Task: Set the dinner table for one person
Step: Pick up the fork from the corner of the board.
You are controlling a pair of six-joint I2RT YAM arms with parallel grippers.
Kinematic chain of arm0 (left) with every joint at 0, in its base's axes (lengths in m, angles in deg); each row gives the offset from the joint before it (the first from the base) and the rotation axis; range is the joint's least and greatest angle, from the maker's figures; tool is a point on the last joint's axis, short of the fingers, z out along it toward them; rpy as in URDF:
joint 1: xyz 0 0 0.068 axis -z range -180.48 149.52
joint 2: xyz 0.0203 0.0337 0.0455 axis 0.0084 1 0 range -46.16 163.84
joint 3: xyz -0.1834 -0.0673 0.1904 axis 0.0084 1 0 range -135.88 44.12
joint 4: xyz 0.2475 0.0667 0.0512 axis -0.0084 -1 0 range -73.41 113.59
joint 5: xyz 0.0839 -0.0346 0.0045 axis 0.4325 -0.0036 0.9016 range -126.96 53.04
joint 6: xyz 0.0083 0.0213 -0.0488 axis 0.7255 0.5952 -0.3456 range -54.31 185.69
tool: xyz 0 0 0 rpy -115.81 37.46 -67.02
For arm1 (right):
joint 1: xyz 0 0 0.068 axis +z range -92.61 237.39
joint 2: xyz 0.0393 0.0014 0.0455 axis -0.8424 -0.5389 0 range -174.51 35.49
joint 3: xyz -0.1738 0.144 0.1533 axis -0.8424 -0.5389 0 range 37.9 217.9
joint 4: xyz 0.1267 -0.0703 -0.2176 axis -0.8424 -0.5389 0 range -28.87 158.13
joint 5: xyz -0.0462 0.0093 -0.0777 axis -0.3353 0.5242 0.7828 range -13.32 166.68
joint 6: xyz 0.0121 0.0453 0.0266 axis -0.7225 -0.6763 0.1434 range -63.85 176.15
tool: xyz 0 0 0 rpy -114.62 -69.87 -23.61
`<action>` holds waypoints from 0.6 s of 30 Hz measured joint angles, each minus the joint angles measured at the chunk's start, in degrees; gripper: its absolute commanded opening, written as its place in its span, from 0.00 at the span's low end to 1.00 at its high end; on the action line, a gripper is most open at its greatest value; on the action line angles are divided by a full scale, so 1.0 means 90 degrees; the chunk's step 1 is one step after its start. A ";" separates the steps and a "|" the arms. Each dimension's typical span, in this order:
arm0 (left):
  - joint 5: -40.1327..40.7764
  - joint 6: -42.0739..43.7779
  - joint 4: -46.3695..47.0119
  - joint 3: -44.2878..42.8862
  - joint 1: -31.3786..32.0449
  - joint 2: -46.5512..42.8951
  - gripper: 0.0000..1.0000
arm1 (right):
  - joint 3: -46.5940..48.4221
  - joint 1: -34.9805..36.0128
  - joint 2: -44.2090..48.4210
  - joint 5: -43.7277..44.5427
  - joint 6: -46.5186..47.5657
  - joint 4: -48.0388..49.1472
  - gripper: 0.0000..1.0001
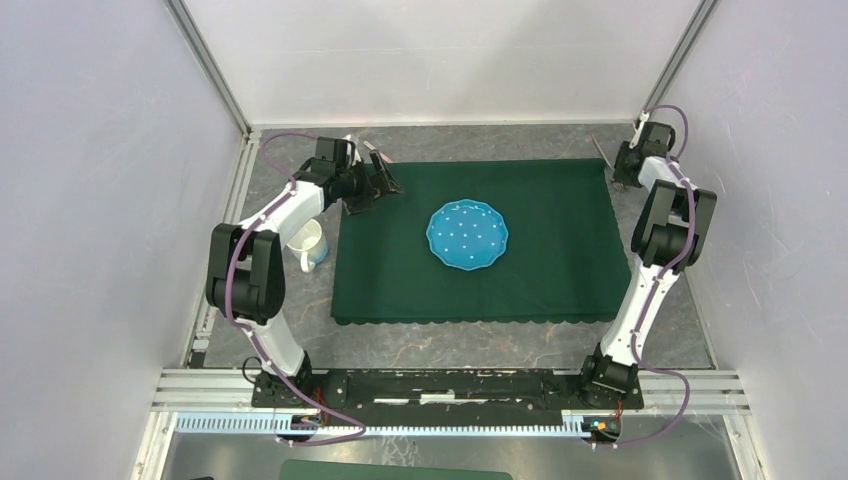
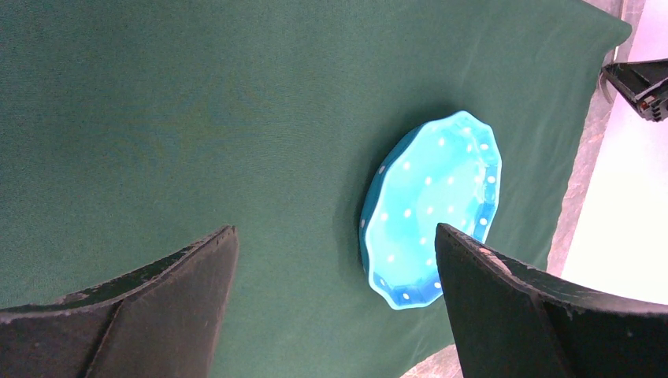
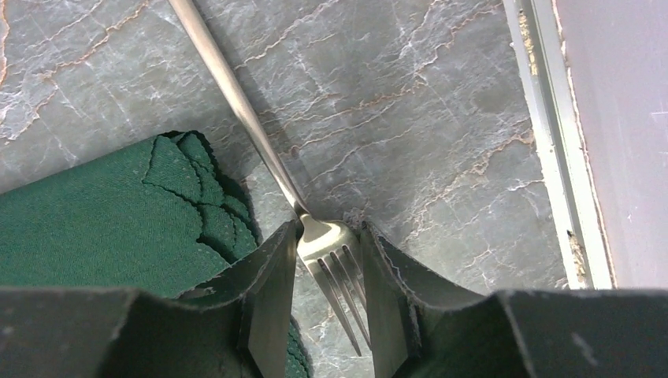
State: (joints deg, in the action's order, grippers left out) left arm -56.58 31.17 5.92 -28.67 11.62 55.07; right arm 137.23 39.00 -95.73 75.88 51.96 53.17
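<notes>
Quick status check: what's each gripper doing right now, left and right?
Left gripper: open, holding nothing.
Right gripper: closing on the fork, at its head.

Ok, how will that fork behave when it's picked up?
The fork looks like thin polished metal, so it is probably stiff, light and slippery. The right gripper is closing on its head with the long handle sticking out, so it may pivot.

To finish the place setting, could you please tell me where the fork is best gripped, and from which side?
Grip the fork across its narrow neck, from above: it lies flat on the dinner table, and the right gripper straddles the head, just past the neck.
</notes>
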 measured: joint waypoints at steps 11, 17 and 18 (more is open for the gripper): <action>0.0002 0.0000 0.0005 0.0000 0.0000 0.0046 1.00 | 0.1314 -0.0049 -0.0129 -0.0063 -0.0245 -0.0537 0.42; 0.0002 0.0000 -0.0002 0.0000 0.0000 0.0046 1.00 | 0.1367 -0.0053 -0.0192 -0.0226 -0.0367 -0.0435 0.42; 0.0002 0.0000 -0.0002 0.0000 0.0000 0.0046 1.00 | 0.1350 -0.0056 -0.0219 -0.0248 -0.0367 -0.0425 0.42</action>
State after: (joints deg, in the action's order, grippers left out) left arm -56.56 31.17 5.89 -28.67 11.62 55.49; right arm 149.38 38.50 -97.70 73.65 48.66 49.34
